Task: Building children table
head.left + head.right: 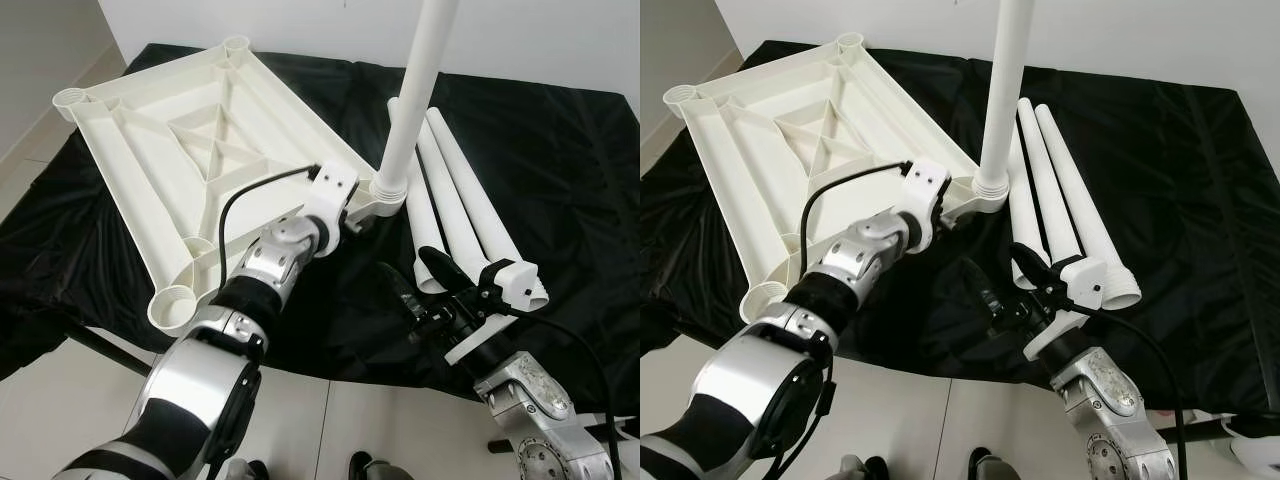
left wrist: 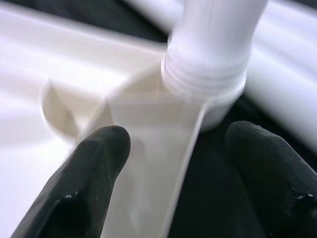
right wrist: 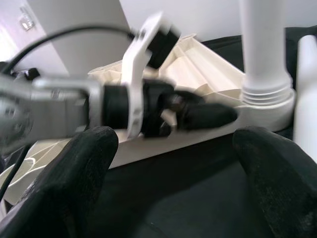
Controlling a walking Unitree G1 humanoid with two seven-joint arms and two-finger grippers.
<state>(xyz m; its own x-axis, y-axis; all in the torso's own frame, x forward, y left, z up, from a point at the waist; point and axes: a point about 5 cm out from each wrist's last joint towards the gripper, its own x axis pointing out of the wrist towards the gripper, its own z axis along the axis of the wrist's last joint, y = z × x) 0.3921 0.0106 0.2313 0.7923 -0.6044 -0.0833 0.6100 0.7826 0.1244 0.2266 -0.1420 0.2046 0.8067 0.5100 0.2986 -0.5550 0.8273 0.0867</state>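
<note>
The white plastic table top (image 1: 200, 150) lies upside down on a black cloth (image 1: 560, 180). One white leg (image 1: 415, 90) stands upright in its near right corner socket (image 1: 388, 195). Three more legs (image 1: 460, 200) lie side by side on the cloth to the right. My left gripper (image 2: 178, 144) is open at that corner, its fingers (image 2: 94, 168) either side of the thin rim just below the socket. My right gripper (image 1: 410, 268) is open, hovering over the cloth in front of the lying legs' near ends and pointing at the corner with nothing between its fingers (image 3: 89, 163).
The cloth covers a low platform whose near edge (image 1: 330, 375) runs just under my arms, with tiled floor (image 1: 60, 400) below. A white wall (image 1: 560, 40) stands behind. The other corner sockets (image 1: 172, 305) hold no legs.
</note>
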